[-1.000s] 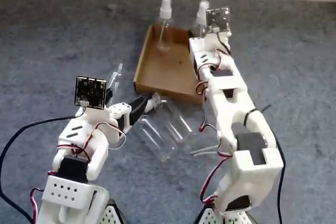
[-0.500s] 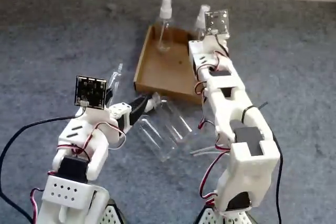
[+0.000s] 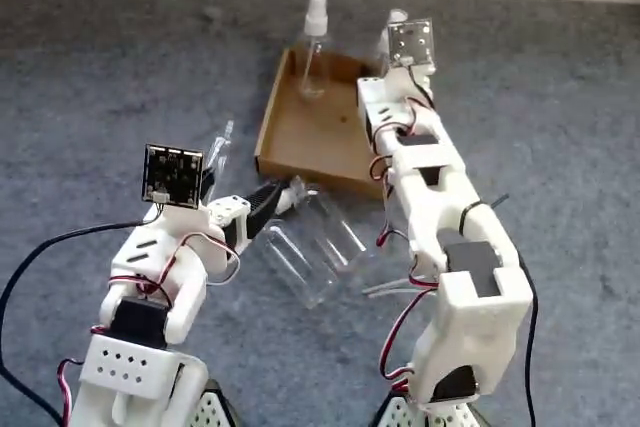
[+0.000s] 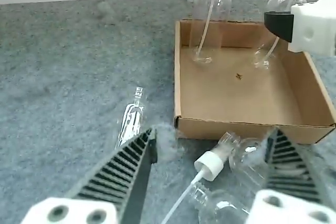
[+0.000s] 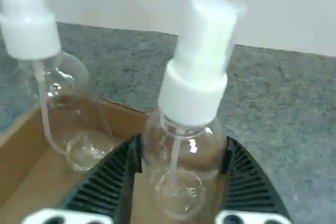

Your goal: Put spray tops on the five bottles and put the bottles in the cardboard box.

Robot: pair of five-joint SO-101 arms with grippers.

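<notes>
At the top centre of the high view, in the far corner of the cardboard box (image 3: 305, 142), my right gripper (image 5: 182, 142) is releasing the capped bottle (image 5: 181, 182), ribbed jaws opening on both its sides; the other capped bottle (image 3: 312, 52) stands just beside it. My worry is tipping: the bottle is tall, slick, clear and round, its white spray top (image 5: 202, 72) sits high, and a skewed release or a jaw catching on withdrawal could topple it into its neighbour. My left gripper (image 4: 212, 134) hangs spread wide in the lower half of the frame, over the uncapped bottles (image 3: 310, 247) lying on the fuzzy grey mat (image 3: 120, 67); a loose cap (image 4: 210, 163) lies among them.
</notes>
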